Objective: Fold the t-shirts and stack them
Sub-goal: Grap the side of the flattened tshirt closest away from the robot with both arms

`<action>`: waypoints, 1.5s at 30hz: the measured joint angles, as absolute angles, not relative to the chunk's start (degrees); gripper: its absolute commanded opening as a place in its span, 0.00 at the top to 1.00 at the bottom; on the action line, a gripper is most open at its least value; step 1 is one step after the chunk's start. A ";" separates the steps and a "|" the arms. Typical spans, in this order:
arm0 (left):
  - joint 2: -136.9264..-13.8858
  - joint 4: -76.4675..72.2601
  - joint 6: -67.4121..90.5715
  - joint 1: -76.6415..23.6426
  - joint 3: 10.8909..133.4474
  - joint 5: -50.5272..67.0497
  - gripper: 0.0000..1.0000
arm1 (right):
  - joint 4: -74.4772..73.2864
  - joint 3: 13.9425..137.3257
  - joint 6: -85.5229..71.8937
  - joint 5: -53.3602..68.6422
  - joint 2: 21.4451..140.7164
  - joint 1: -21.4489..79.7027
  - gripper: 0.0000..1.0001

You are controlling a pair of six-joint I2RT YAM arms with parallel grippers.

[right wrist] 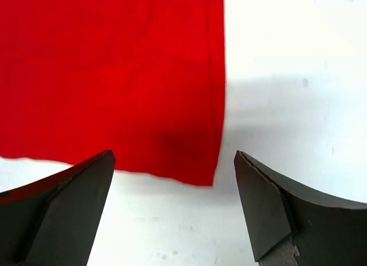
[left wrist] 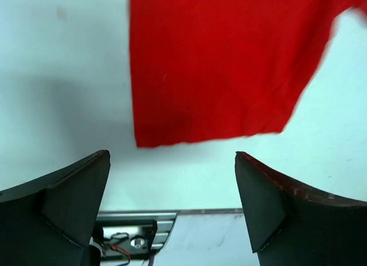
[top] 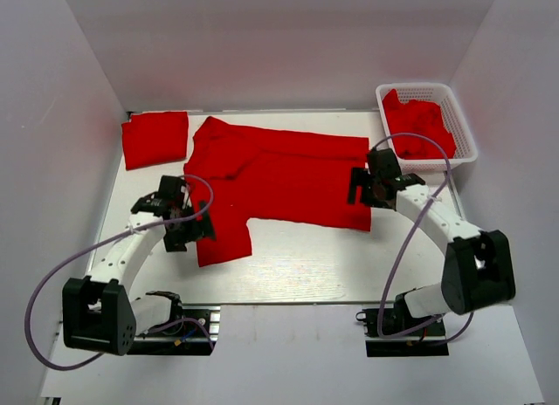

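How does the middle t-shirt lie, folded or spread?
Partly folded. The t-shirt lies flat across the table with one sleeve out toward the near edge, unlike the small folded t-shirt at far left.

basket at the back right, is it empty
No, the white basket holds crumpled red t-shirts.

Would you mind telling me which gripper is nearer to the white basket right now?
The right. The right gripper hovers open over the partly folded t-shirt at its hem corner, just near-left of the basket; the left gripper is across the table, over the shirt's near sleeve.
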State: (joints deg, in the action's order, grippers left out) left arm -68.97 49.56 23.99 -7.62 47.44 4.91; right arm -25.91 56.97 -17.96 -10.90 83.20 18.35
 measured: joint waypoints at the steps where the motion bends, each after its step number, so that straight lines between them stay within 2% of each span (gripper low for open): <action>1: -67.29 50.72 24.95 -7.99 45.17 4.91 0.00 | -26.00 54.76 -18.90 -11.25 81.14 18.35 0.10; 7: -65.95 50.26 29.56 -10.74 39.81 5.96 0.00 | -25.93 50.72 -22.94 -12.43 75.68 18.35 0.10; 16: -67.85 47.90 36.12 -12.23 37.19 -0.25 0.00 | -25.58 50.39 -25.67 -13.17 74.67 18.35 0.10; 22: -70.63 43.75 37.21 -12.29 36.36 -3.07 0.15 | -25.91 49.89 -27.20 -13.47 74.78 18.33 0.10; 24: -72.23 42.83 37.34 -12.60 35.51 -3.51 0.16 | -25.98 49.89 -27.68 -13.50 74.85 18.24 0.10; 27: -72.42 42.63 37.34 -12.88 35.11 -3.88 0.26 | -26.00 49.89 -28.03 -13.61 74.98 18.04 0.10; 31: -72.23 41.80 37.39 -12.86 34.61 -3.99 0.53 | -26.35 49.91 -28.14 -13.87 75.81 18.02 0.10; 32: -72.14 41.21 37.17 -12.86 34.39 -3.75 0.67 | -26.61 49.91 -28.14 -14.04 76.01 18.02 0.10; 34: -72.36 40.10 36.67 -12.86 34.13 -2.92 0.75 | -27.14 49.91 -28.16 -14.39 76.31 18.02 0.10; 35: -72.60 39.55 36.36 -12.86 34.20 -2.26 0.85 | -27.27 49.91 -28.18 -14.57 76.36 18.02 0.10; 37: -73.21 38.13 35.97 -12.88 34.33 -0.56 0.98 | -27.55 49.91 -28.34 -15.03 76.38 18.02 0.10; 45: -71.94 33.85 33.82 -12.88 32.95 3.20 1.00 | -30.55 49.93 -28.64 -17.19 76.38 17.96 0.10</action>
State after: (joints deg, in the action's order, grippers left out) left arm -71.94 33.85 33.82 -12.88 32.95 3.20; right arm -30.55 49.93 -28.64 -17.19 76.38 17.96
